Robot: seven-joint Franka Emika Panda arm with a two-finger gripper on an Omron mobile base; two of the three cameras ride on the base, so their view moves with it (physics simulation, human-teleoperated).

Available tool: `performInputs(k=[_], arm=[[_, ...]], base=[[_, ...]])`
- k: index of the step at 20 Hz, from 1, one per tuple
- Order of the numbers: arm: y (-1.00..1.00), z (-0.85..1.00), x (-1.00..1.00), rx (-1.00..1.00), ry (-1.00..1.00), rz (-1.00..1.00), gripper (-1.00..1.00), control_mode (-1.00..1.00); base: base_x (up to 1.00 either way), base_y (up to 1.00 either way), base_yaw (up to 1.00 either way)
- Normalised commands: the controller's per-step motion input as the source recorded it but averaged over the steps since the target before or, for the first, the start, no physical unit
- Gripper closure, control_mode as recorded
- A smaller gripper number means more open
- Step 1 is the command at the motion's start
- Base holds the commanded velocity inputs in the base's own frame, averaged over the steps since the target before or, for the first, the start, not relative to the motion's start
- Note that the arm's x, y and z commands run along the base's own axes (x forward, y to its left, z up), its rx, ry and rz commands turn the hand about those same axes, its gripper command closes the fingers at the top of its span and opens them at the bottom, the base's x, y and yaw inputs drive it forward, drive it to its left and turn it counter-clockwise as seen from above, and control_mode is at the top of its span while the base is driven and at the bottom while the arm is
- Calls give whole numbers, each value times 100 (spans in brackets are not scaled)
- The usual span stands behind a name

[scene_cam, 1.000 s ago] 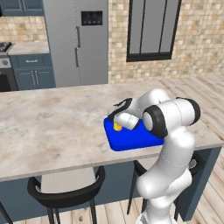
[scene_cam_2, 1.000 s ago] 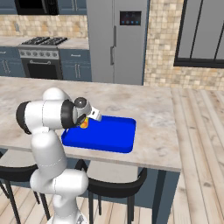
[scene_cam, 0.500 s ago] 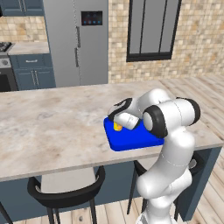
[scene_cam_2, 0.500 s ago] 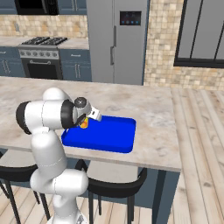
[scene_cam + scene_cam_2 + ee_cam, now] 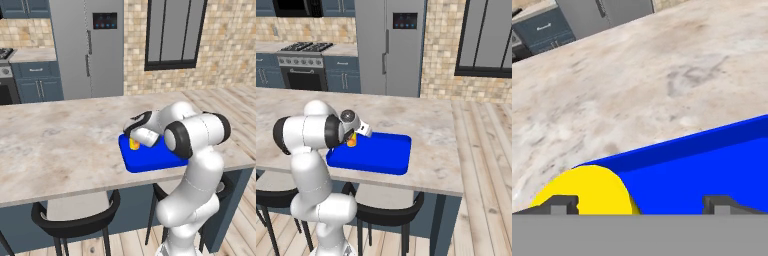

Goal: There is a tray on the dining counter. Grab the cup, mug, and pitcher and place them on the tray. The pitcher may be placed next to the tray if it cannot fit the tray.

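Note:
The yellow cup [image 5: 134,144] [image 5: 351,140] stands upright in the far left corner of the bright-blue tray [image 5: 152,159] [image 5: 378,156], which lies on the dining counter [image 5: 60,145] [image 5: 431,127]. My gripper [image 5: 131,137] [image 5: 354,135] hovers low over the cup, open. In the hand view the cup [image 5: 587,192] sits by the left fingertip [image 5: 562,204], with the tray's rim [image 5: 687,142] behind it and the gripper [image 5: 641,206] spread wide. The mug and the pitcher are out of view.
Black bar stools [image 5: 75,220] [image 5: 387,212] stand under the counter's front edge. A steel fridge [image 5: 87,45] [image 5: 388,45] and a stove [image 5: 303,70] line the back wall. The counter ends just right of the tray [image 5: 456,170].
The jaws have spread apart and let go of the cup, which stays standing on the tray. The arm has barely moved.

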Motion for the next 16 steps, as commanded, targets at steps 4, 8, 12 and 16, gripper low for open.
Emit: performInputs(k=[4,8,12,16], arm=[[0,56,0,6,0,0,-100,-100],[0,60,-14,0,0,0,-100,-100],[0,62,-52,0,0,0,-100,-100],[0,50,-84,0,0,0,-100,-100]], base=[[0,0,0],[0,0,0],[0,0,0],[0,0,0]])
